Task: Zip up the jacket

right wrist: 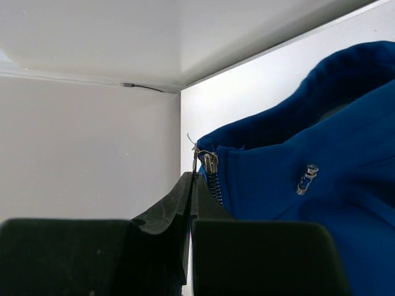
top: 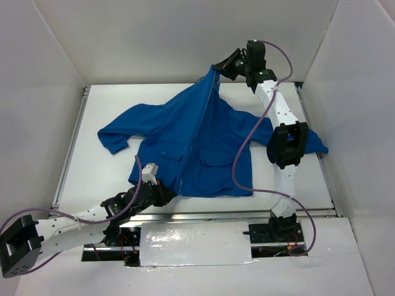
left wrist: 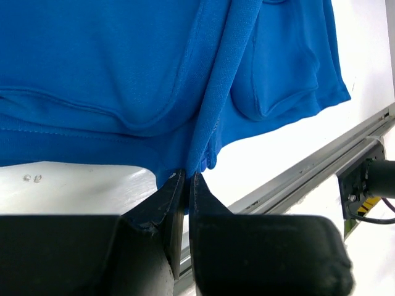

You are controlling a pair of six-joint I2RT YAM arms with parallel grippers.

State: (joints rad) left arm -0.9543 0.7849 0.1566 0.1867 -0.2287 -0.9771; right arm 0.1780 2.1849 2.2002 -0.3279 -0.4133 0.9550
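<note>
Now | soft, probably limp royal-blue fleece jacket [top: 197, 142] is lying on the white table [top: 105, 179] | left gripper [left wrist: 186, 176] is pinching its bottom hem [left wrist: 199, 161], nearly closed | right gripper [right wrist: 195, 176] is clamping the small metal zipper pull [right wrist: 209, 163] at the collar, fully closed

My left arm [top: 68, 219] lies low, stretched from 8 o'clock toward 6. I see the left gripper [left wrist: 187, 176] pinched tight on the jacket [left wrist: 123, 74] hem. My right arm [top: 278, 108] reaches from 5 o'clock up to 1, and the right gripper [right wrist: 192, 176], pointing toward 9, is clamped closed at the collar.
</note>
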